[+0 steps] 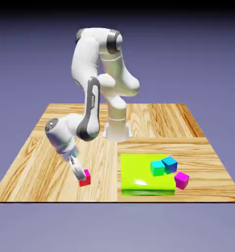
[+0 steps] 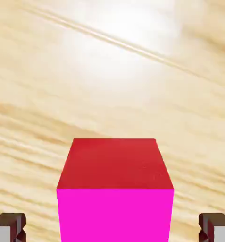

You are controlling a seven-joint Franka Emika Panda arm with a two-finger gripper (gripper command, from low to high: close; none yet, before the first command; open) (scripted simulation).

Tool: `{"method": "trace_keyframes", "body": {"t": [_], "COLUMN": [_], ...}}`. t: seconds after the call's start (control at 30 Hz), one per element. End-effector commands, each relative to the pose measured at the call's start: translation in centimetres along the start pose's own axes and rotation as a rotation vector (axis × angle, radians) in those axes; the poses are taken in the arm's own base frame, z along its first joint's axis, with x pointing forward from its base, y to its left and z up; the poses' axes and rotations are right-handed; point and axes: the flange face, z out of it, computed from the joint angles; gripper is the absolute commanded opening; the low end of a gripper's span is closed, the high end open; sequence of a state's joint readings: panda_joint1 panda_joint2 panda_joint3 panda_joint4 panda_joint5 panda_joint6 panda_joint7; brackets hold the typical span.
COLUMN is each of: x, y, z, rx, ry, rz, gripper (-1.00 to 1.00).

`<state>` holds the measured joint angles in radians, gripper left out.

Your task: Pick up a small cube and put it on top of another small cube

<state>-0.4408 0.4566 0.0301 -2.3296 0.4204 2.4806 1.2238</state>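
Hand view: jaws (image 2: 112, 228) wide open, red-and-pink cube (image 2: 115, 189) between, touching neither.

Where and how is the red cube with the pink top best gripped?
Probably by two opposite upright sides, coming from above: the red cube sits flat on the wooden table, its pink top uncovered. In the hand view its edges run square to the open gripper, with bare wood showing between each fingertip and the cube.

Wooden table (image 1: 82, 160) bears red cube (image 1: 84, 179), yellow-green slab (image 1: 139, 170).
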Motion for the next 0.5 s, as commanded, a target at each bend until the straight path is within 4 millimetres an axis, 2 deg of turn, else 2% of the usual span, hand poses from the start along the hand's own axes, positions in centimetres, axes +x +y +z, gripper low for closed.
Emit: {"method": "trace_keyframes", "body": {"t": [0.0, 0.03, 0.17, 0.2, 0.33, 0.47], "x": [0.0, 0.0, -0.5, 0.0, -9.3, -18.6], "y": [0.0, 0.0, 0.5, 0.4, -0.4, 0.5], "z": [0.0, 0.0, -6.8, -8.2, -7.0, -5.5], "rx": [0.0, 0.0, 0.0, 0.022, -0.06, -0.153], "ry": [0.0, 0.0, 0.0, 0.031, 0.156, 0.28], "rz": [0.0, 0.0, 0.0, -0.057, -0.513, -0.961], "gripper": [-1.0, -1.0, -1.0, -1.0, -1.0, -1.0]}}
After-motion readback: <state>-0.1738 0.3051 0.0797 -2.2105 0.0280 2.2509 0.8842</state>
